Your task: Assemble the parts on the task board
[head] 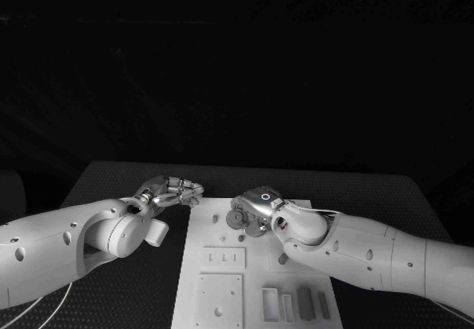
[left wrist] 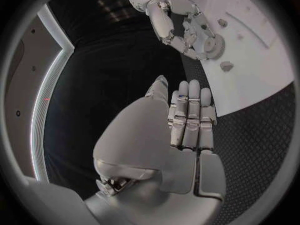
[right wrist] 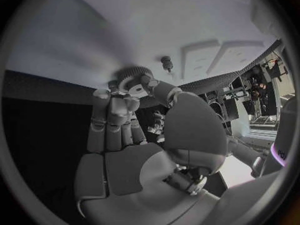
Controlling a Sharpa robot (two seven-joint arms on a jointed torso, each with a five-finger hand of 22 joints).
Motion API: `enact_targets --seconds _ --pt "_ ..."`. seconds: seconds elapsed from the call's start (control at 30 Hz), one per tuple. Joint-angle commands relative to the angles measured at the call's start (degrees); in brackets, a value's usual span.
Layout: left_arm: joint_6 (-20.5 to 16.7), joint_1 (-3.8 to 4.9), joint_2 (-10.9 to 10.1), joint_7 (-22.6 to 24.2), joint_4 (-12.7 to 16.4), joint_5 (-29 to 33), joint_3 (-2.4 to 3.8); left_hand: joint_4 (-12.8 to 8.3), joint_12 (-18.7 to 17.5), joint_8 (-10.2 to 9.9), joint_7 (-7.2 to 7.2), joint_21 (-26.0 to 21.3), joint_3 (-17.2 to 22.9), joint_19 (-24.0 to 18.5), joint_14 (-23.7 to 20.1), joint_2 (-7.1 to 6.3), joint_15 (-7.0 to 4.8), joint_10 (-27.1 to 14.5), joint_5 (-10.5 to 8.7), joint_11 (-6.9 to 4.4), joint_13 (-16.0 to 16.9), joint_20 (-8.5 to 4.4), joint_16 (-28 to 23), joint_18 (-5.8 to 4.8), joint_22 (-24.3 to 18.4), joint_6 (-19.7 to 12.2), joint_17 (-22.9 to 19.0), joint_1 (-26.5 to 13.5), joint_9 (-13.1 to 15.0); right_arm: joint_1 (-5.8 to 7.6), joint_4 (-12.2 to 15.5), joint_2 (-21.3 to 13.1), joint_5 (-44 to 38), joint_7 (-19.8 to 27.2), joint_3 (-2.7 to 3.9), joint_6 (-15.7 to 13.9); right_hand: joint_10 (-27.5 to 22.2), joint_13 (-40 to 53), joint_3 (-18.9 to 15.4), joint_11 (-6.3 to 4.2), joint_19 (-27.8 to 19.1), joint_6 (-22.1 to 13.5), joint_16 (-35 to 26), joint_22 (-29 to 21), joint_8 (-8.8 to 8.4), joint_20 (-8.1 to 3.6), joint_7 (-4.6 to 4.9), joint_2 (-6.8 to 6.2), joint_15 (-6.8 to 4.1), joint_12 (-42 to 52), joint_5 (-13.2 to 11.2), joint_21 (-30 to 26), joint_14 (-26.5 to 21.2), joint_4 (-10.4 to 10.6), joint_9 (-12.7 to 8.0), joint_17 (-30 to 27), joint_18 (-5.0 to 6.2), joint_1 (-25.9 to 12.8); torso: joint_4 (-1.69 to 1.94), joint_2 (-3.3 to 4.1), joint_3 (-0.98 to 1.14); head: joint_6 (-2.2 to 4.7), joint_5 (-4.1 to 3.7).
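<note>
We find no legible text, label, brand name or number on anything in view. The only mark is a small ring-shaped sign on the back of the right hand, seen from the head camera; it carries no characters we can read.

Round toothed gear is held tilted in the right hand's fingers, just over white task board.

Matt white plastic task board, glossy arm shells, metallic right hand.
</note>
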Motion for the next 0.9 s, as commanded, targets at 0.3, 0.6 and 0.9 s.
enact_targets --seconds 0.3,0.6,0.9 --pt "-0.21 0.07 0.00 -0.03 0.11 0.15 0.03 0.11 -0.29 -0.35 0.39 0.29 0.37 -0.02 0.12 -0.36 0.06 0.40 -0.30 0.14 0.11 -0.14 -0.07 0.17 -0.11 0.00 0.08 -0.22 0.07 -0.12 0.09 -0.79 3.13 0.46 -0.07 -1.27 -0.67 -0.01 1.44 1.38 -0.12 -0.34 -0.40 -0.03 0.19 0.20 0.51 -0.16 0.57 0.13 0.09 -0.47 -0.10 0.99 0.14 0.25 1.52 0.86 -0.03 -0.02 0.02 -0.06 0.06" --pt "-0.25 0.07 -0.09 -0.08 0.13 0.15 0.03 0.13 -0.32 -0.41 0.43 0.31 0.40 -0.04 0.12 -0.30 0.07 0.40 -0.29 0.15 0.12 -0.12 -0.08 0.16 -0.13 -0.06 0.09 -0.27 0.07 -0.11 1.25 -1.81 5.15 1.33 -0.07 -0.45 -0.66 -0.05 2.74 1.42 -0.04 1.20 -0.43 -0.03 1.16 0.26 0.56 -0.09 0.61 0.41 0.09 -0.50 -0.07 1.53 0.52 0.44 1.52 1.36 -0.06 0.01 0.02 -0.13 0.06" --pt "-0.23 0.07 -0.10 -0.12 0.14 0.15 0.03 0.13 -0.35 -0.45 0.45 0.32 0.42 -0.05 0.12 -0.29 0.07 0.40 -0.28 0.16 0.13 -0.12 -0.09 0.16 -0.14 -0.10 0.10 -0.30 0.06 -0.11 1.10 -2.02 5.88 2.10 -0.07 1.23 -0.77 -0.13 6.47 0.35 -0.30 3.06 -0.62 0.03 2.20 0.34 -0.54 1.01 -0.31 0.66 0.11 -0.63 -0.15 0.96 0.77 0.60 1.52 3.56 0.00 -0.03 0.01 -0.29 0.01"
